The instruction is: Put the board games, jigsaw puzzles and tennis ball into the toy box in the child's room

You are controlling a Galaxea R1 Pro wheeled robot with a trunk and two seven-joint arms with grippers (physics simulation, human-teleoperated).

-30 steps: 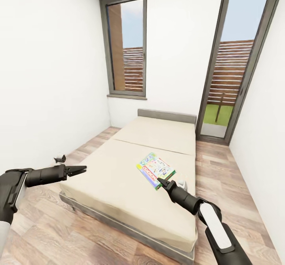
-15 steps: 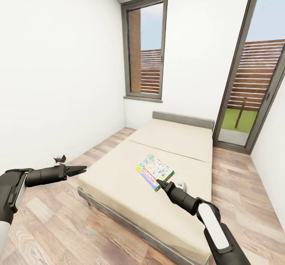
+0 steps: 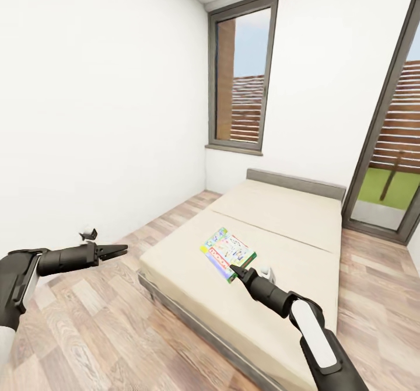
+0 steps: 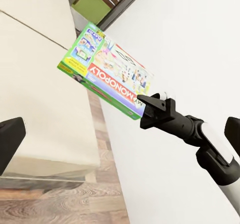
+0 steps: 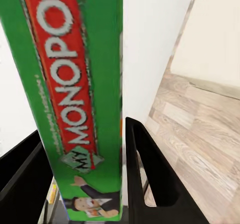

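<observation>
My right gripper (image 3: 236, 271) is shut on the near edge of a board game (image 3: 228, 252), a thin flat box with green edges and a pale cartoon lid. The box hangs in the air over the beige bed (image 3: 291, 227), clear of the mattress. The right wrist view has the box's green edge (image 5: 75, 83), printed MONOPOLY, clamped between the two black fingers (image 5: 150, 179). From the left wrist view, the board game (image 4: 107, 68) sticks out of the right gripper (image 4: 150, 108). My left gripper (image 3: 119, 251) is open and empty over the floor, left of the bed.
The bed's grey headboard (image 3: 294, 184) stands against the far wall under a tall window (image 3: 242, 81). A glass door (image 3: 391, 146) lies at the right. A white wall (image 3: 87, 117) runs along the left.
The camera has swung left, so the bed, window and door sit further right in the picture. Both arms and the held board game keep their places relative to me.
</observation>
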